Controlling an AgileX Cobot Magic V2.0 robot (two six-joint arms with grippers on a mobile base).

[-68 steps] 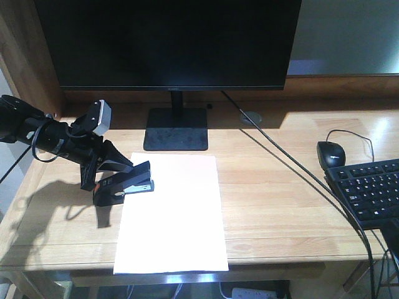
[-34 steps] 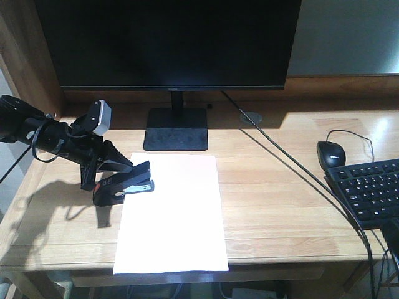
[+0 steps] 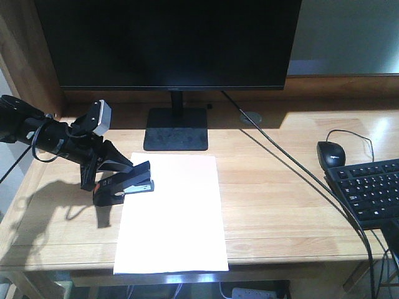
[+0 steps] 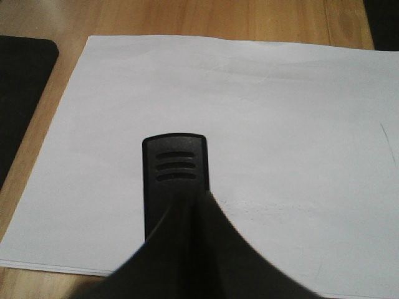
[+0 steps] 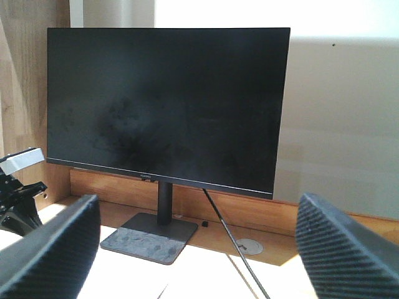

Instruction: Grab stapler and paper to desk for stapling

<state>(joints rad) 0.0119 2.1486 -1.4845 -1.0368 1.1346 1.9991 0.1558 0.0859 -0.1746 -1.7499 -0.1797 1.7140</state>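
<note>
The left arm [image 3: 37,131] is reaching in from nine o'clock, sloping down toward four o'clock, its wrist camera housing [image 3: 98,116] riding on top. The left end effector [image 3: 109,180] is clamping the stapler [image 3: 128,182]. The right end effector [image 5: 199,249] is hanging with its two fingers [image 5: 53,252] spread wide apart, gripping nothing.

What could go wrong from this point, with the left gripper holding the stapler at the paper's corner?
1. The stapler covers only the top-left corner of the paper; any sideways drift of the left gripper could miss the sheet or drag it.
2. The paper's near edge overhangs the desk front, so a push could slide it off.
3. The right gripper is open, away from the paper, so nothing pins it.
</note>
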